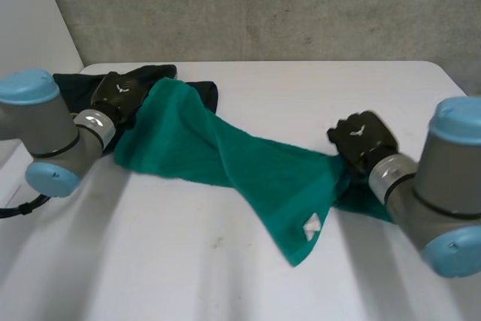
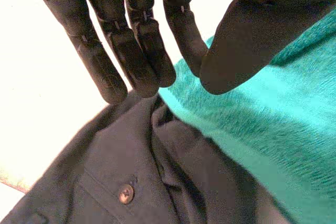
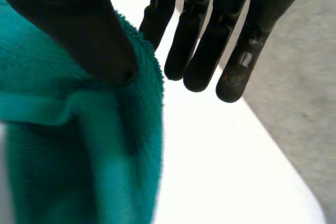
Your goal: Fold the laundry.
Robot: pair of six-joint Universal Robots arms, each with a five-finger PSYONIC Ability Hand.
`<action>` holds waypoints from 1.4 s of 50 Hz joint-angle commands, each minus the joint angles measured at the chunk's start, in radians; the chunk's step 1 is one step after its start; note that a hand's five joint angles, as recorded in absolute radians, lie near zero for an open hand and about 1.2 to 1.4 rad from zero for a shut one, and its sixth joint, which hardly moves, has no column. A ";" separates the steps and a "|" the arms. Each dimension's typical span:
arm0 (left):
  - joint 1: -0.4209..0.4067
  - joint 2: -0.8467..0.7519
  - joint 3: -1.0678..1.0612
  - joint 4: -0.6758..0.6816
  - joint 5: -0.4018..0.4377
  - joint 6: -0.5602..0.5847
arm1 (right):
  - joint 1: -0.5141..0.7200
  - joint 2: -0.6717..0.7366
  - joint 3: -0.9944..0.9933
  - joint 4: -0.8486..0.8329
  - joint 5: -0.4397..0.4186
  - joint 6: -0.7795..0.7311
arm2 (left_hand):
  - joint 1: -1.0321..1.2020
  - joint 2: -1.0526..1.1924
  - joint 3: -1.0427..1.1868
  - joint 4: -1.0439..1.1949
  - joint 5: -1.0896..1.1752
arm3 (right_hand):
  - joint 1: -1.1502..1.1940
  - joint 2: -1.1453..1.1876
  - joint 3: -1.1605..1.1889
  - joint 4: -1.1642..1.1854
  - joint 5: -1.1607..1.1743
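The left hand [image 2: 131, 40] pinches one corner of the green towel [image 1: 225, 155] between thumb and straight fingers, just over a dark buttoned garment [image 2: 136, 182]. The right hand [image 3: 79, 30] pinches the towel's opposite end the same way. The towel stretches between them across the white table [image 1: 225, 276], its white tag [image 1: 310, 225] near the right hand.

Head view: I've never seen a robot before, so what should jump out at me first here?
A bright green towel stretches across the white table, pinched at one end by the left robot hand and at the other by the right robot hand. A dark garment lies bunched beneath the towel by the left robot hand, and a small white tag shows near the towel's front corner.
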 commanded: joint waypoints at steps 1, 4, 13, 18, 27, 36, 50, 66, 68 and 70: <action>-0.027 0.259 -0.282 -0.083 0.000 -0.018 | -0.119 -0.069 -0.097 0.183 -0.011 -0.034 | 0.233 0.202 0.207 0.198 0.245 | 0.427 0.223 0.225 0.212 0.231; -0.036 0.307 -0.359 -0.079 0.000 -0.019 | -0.191 -0.066 -0.166 0.255 -0.012 -0.052 | 0.193 0.162 0.167 0.158 0.205 | 0.427 0.223 0.225 0.212 0.231; -0.064 0.305 -0.395 -0.071 -0.001 -0.022 | -0.219 0.104 -0.376 0.283 0.012 -0.126 | -0.527 -0.558 -0.552 -0.562 -0.515 | 0.427 0.223 0.225 0.212 0.231; -0.099 0.263 -0.405 -0.072 0.000 -0.021 | -0.219 0.166 -0.442 0.278 0.014 -0.109 | -0.568 -0.599 -0.594 -0.603 -0.556 | 0.427 0.223 0.225 0.212 0.231; -0.140 0.216 -0.393 -0.071 0.000 -0.022 | -0.219 0.203 -0.479 0.252 0.109 -0.045 | -0.553 -0.584 -0.579 -0.588 -0.542 | -0.795 -0.999 -0.997 -1.010 -0.991; -0.145 0.128 -0.336 -0.069 0.000 -0.021 | -0.222 0.131 -0.361 0.237 0.126 -0.009 | -0.512 -0.543 -0.538 -0.547 -0.501 | -0.795 -0.999 -0.997 -1.010 -0.991; -0.134 0.011 -0.211 0.012 -0.011 -0.019 | -0.231 -0.056 -0.042 0.240 -0.040 -0.008 | -0.037 -0.068 -0.063 -0.072 -0.026 | -0.795 -0.999 -0.997 -1.010 -0.991; -0.189 0.189 -0.353 0.027 -0.035 -0.019 | -0.226 -0.106 0.072 0.263 -0.113 0.259 | 0.233 0.202 0.207 0.198 0.245 | -0.795 -0.999 -0.997 -1.010 -0.991; -0.191 0.244 -0.402 0.026 -0.034 -0.018 | -0.225 -0.092 0.072 0.234 -0.126 0.280 | 0.233 0.202 0.207 0.198 0.245 | -0.795 -0.999 -0.997 -1.010 -0.991; -0.192 0.302 -0.460 0.021 -0.030 -0.016 | -0.222 -0.061 0.064 0.183 -0.133 0.293 | 0.233 0.202 0.207 0.198 0.245 | -0.795 -0.999 -0.997 -1.010 -0.991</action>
